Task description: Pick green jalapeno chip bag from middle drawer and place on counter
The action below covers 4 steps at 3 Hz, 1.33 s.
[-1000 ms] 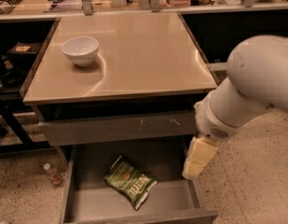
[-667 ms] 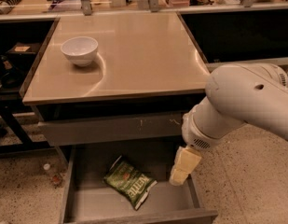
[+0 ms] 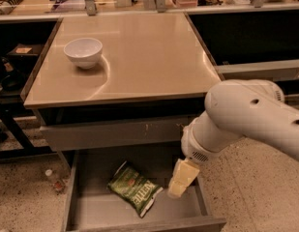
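Green and crinkly, the green jalapeno chip bag (image 3: 133,189) lies flat on the floor of the open middle drawer (image 3: 91,210). It is just beside the cream tool (image 3: 180,180), off to the tool's left as the camera sees it. Its long axis runs diagonally, with the white lettered end nearest the tool's tip. Whether the tool is wide or narrow cannot be told; it hangs low inside the drawer. Above and behind the tool, the tan surface (image 3: 144,57) carries a white bowl (image 3: 83,52).
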Each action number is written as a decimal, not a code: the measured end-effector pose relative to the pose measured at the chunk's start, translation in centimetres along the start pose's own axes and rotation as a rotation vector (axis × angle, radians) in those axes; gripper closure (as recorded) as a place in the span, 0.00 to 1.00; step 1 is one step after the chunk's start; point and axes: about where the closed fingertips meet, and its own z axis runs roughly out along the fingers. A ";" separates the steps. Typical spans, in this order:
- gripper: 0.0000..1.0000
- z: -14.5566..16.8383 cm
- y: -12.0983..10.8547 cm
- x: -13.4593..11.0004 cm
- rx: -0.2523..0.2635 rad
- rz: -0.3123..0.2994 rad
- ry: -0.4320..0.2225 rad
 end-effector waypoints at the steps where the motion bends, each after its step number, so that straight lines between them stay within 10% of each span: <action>1: 0.00 5.3 1.1 -1.6 -0.027 0.032 -0.030; 4: 0.00 13.1 2.9 -3.0 -0.053 0.124 -0.067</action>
